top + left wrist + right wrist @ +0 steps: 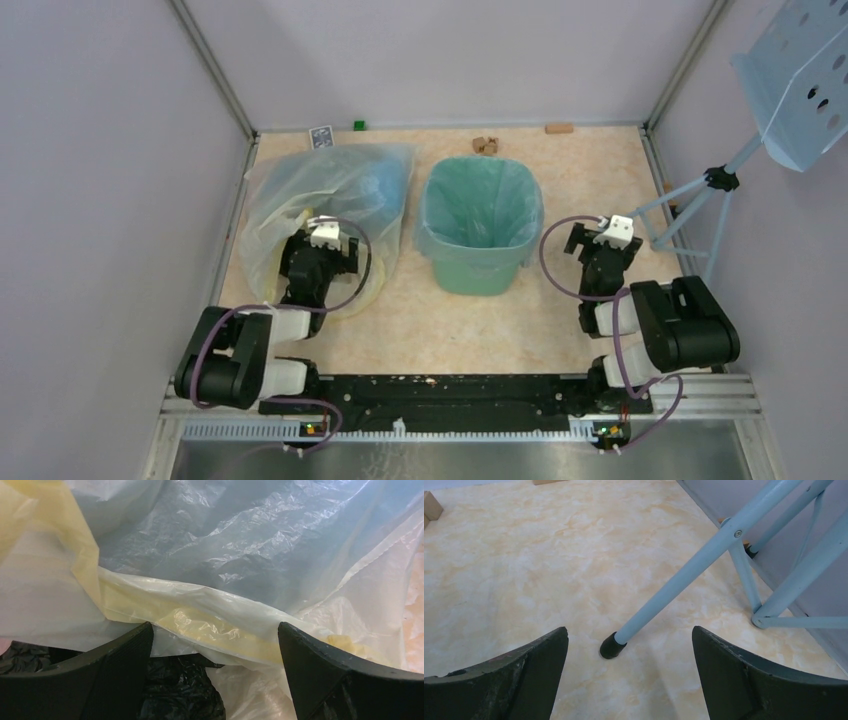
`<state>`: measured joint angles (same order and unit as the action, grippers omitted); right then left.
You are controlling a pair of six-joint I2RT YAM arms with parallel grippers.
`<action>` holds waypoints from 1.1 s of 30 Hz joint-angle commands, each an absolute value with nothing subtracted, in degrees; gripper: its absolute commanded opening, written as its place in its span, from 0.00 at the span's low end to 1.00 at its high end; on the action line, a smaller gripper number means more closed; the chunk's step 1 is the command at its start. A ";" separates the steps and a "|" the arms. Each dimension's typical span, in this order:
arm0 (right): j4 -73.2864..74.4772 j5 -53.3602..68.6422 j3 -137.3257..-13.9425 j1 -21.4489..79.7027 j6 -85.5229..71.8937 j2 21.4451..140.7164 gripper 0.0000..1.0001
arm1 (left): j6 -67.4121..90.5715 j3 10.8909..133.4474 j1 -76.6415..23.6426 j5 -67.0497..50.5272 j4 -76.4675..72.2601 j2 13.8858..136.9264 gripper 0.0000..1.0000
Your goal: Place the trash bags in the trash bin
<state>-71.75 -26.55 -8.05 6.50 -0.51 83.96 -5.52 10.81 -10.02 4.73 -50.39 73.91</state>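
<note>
The mint-green trash bin (pixel 478 262) stands upright mid-table, with a thin translucent bag lining it and folded over its rim. Left of it lies a big clear yellow-tinted bag (pixel 300 190); light-blue trash bags (pixel 385 185) show through its right side. My left gripper (pixel 326 232) hangs over that clear bag's mouth. In the left wrist view it (pixel 215 630) is open, with the yellow-tinted rim (pixel 200 617) just ahead, light-blue plastic (pixel 240 540) beyond and black crinkled plastic (pixel 175 690) below. My right gripper (pixel 612 228) (pixel 629 632) is open and empty, right of the bin.
A light-blue perforated stand (pixel 800 80) rises at the right; its tripod legs (pixel 690 205) reach onto the table, one black foot (pixel 613 646) just ahead of my right gripper. A small card (pixel 320 136), a green cube (pixel 358 125) and brown blocks (pixel 485 145) line the back wall.
</note>
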 commanded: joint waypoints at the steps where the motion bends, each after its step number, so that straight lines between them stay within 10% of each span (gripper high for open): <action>1: -72.94 -23.62 -9.45 6.06 -1.62 83.86 0.93 | -6.57 13.52 -7.32 -1.61 -56.29 76.85 0.99; 11: -73.35 -23.57 -9.40 6.11 -1.55 83.95 0.94 | -6.83 12.23 -0.54 -16.31 -77.50 91.69 0.99; 33: -73.37 -23.53 -9.35 6.06 -1.50 83.98 0.94 | -6.87 15.44 -0.58 -15.92 -66.36 89.14 0.99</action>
<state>-71.46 -24.25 -8.05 6.50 -0.64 83.96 -6.26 14.11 -0.73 -14.76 -63.90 90.00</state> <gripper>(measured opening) 0.939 0.987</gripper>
